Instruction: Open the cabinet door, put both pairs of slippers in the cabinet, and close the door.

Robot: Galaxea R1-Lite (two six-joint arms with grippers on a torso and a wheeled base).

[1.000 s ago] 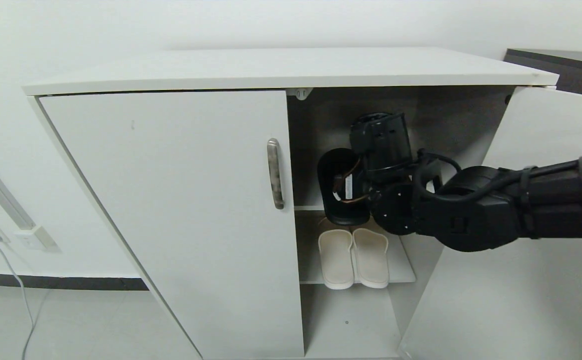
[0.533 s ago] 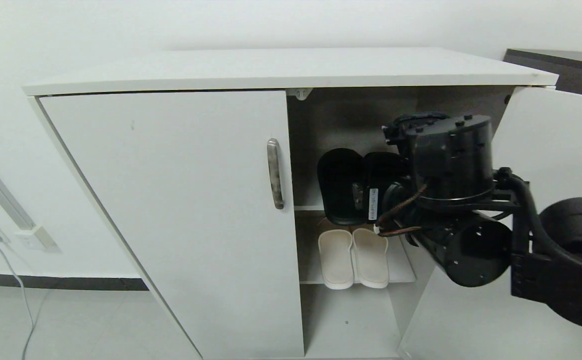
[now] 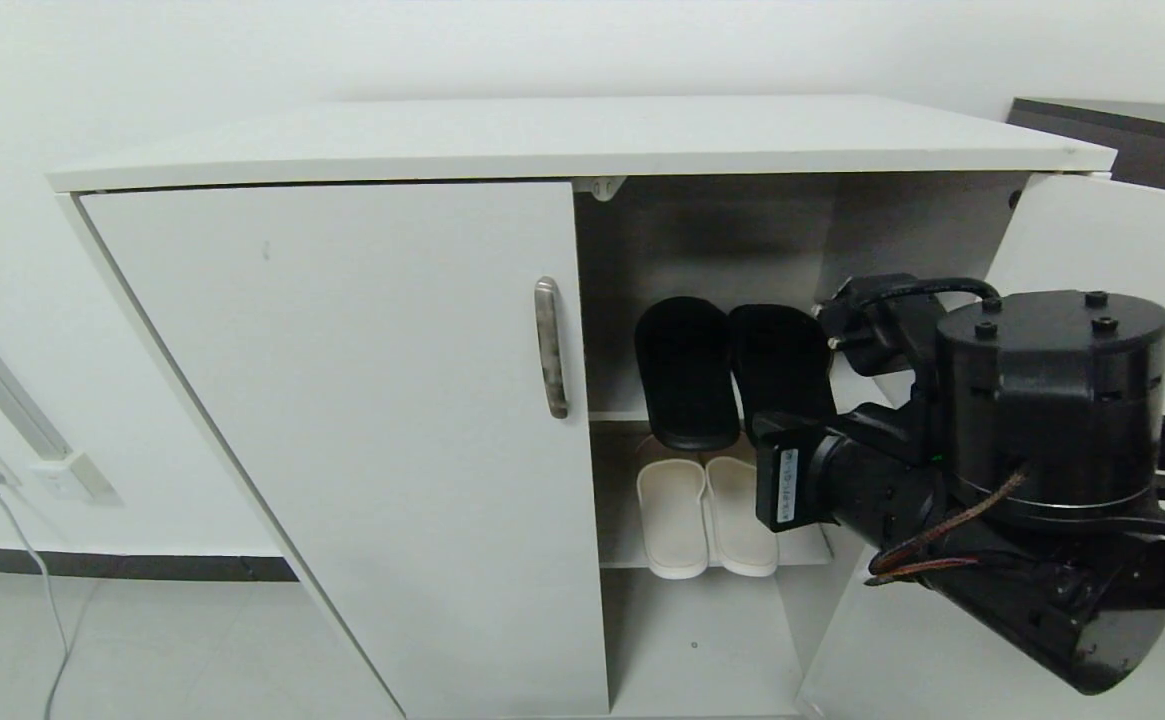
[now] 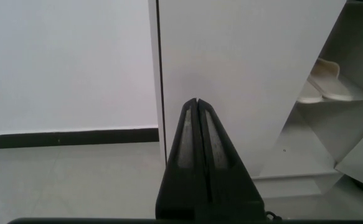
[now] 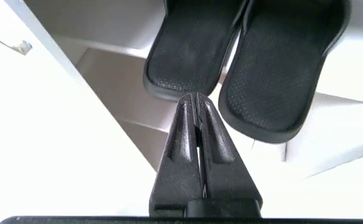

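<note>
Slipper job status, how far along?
Done: cabinet door open, black slippers on the upper shelf, white slippers on the shelf below. In hand: nothing; right gripper shut and empty in front of the black pair, left gripper shut. Remaining: close the door.

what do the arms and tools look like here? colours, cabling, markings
Right arm: matte black, fat cylindrical joints with bolt heads on the cap, a white label on one segment, a black hose looped above, thin red-brown wires below. Right tool and left tool: black, each two long fingers tapering to a narrow tip.
</note>
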